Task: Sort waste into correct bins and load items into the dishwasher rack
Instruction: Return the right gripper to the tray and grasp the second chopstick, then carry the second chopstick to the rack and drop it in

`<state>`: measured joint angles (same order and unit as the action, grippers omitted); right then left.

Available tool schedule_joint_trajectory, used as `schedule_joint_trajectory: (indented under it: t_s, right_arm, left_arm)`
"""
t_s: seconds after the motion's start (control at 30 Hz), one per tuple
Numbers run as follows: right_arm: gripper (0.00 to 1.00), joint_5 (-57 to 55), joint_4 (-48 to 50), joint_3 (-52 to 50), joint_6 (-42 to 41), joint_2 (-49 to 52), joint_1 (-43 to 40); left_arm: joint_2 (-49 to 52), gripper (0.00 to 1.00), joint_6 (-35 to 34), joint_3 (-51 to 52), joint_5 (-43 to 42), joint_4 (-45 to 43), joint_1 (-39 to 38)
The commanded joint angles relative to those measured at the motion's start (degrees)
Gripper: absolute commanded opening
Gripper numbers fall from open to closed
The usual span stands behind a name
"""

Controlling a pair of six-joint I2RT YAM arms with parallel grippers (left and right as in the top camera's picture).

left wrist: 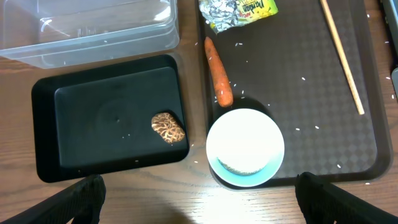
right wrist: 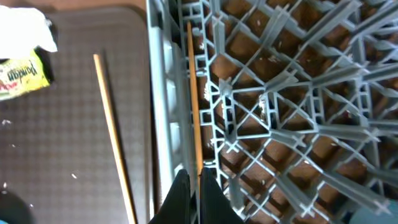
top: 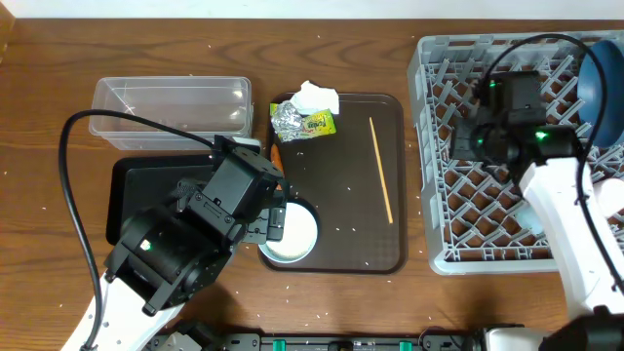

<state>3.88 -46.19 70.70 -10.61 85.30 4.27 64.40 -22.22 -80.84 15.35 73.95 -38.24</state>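
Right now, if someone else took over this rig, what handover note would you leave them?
Left gripper: open, empty, near the rice bowl.
Right gripper: shut on one chopstick at the dishwasher rack's left edge.
Done: brown food lump in the black tray; dark-blue plate in the rack.
Left: second chopstick, carrot, foil, wrapper, tissue and loose rice, all on the brown serving tray; white rice in the light-blue bowl.
Clear tub sits behind the black tray. White cup in the rack.
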Motion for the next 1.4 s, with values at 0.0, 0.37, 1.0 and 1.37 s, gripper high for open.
schedule_joint_trajectory:
  t_s: [0.0, 0.37, 1.0, 1.37]
  right_arm:
    - [0.01, 10.1, 1.4, -0.3, 6.0, 0.9, 0.5]
    - [0.56, -7.4, 6.6, -0.3, -4.1, 11.1, 17.9]
    - [0.29, -3.7, 9.9, -0.3, -19.4, 30.1, 19.3]
    - [0.01, 1.4, 12.9, 0.1, -9.7, 27.1, 19.4]
  left_arm:
    - [-0.1, 0.98, 0.5, -0.7, 0.3, 0.2, 0.3]
    - [0.0, 0.98, 0.5, -0.7, 0.3, 0.1, 0.3]
    - [-0.1, 0.98, 0.5, -0.7, 0.3, 0.2, 0.3]
    - [-0.1, 0.98, 0.5, -0.7, 0.3, 0.2, 0.3]
